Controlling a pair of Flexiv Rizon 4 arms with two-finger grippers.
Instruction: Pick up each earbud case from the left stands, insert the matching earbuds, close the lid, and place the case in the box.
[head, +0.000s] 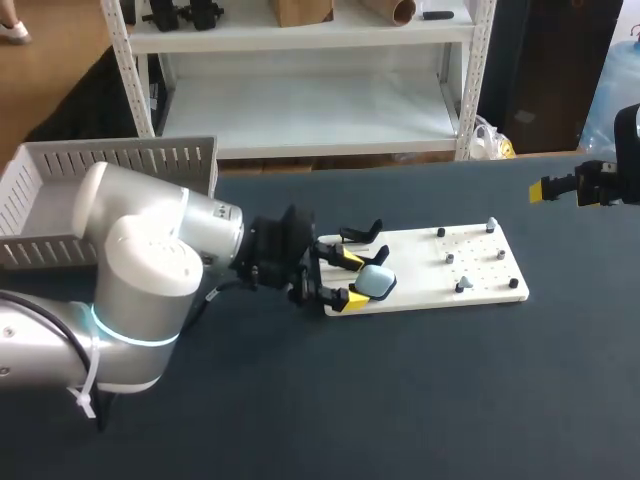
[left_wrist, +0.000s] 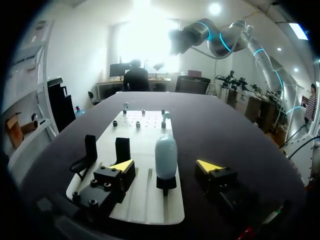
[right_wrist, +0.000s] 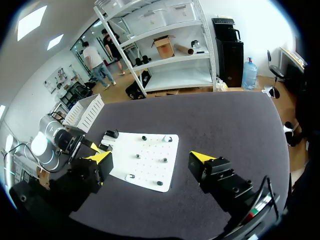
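Note:
A pale blue earbud case stands upright on a black stand at the left end of the white board. My left gripper is level with it and open. In the left wrist view the case sits between the yellow fingertips, with a gap on each side. Two small pale earbuds rest among black pegs at the board's right end. My right gripper hangs open, high over the table's far right; in its own view the right gripper holds nothing.
Two empty black stands sit beside the case on the board's far side. A grey slatted box stands at the back left, behind my left arm. Dark tabletop surrounds the board.

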